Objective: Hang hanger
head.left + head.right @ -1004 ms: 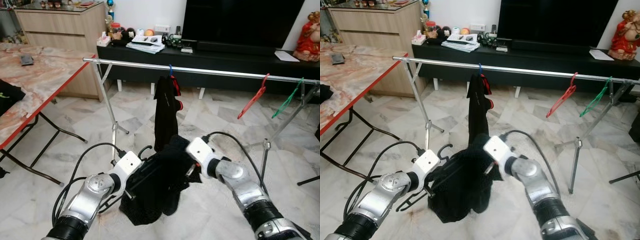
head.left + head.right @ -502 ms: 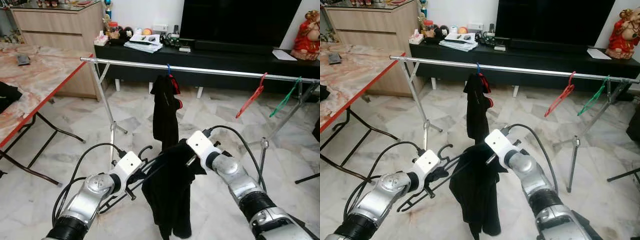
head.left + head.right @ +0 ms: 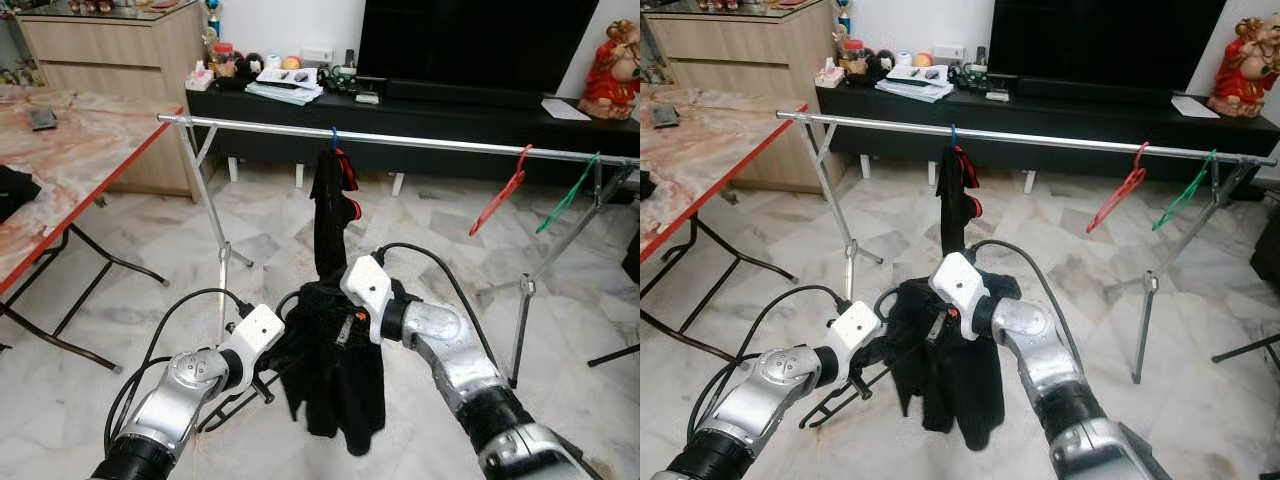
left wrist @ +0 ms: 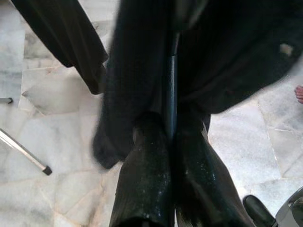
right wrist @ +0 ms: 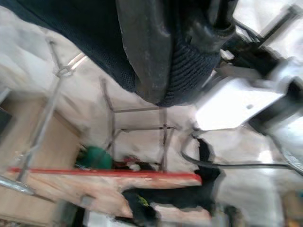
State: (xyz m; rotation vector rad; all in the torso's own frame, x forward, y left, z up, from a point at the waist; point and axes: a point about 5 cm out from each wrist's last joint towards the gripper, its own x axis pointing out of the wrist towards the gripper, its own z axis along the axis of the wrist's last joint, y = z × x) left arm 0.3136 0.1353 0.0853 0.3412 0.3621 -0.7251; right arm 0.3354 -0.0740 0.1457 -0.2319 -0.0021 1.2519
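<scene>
Left wrist view shows the left gripper with its two black fingers pressed together on the thin bar of a black hanger, dark cloth bunched around it. From the head camera, that hanger sits low in front of the robot, below the clothes rail and not on it — a black garment drapes from it between the two arms. The right gripper is buried in the top of this garment; whether its jaws are spread or pinched I cannot tell. On the rail hang another black garment, a red hanger and a green hanger. A marble-patterned table stands to the left.
</scene>
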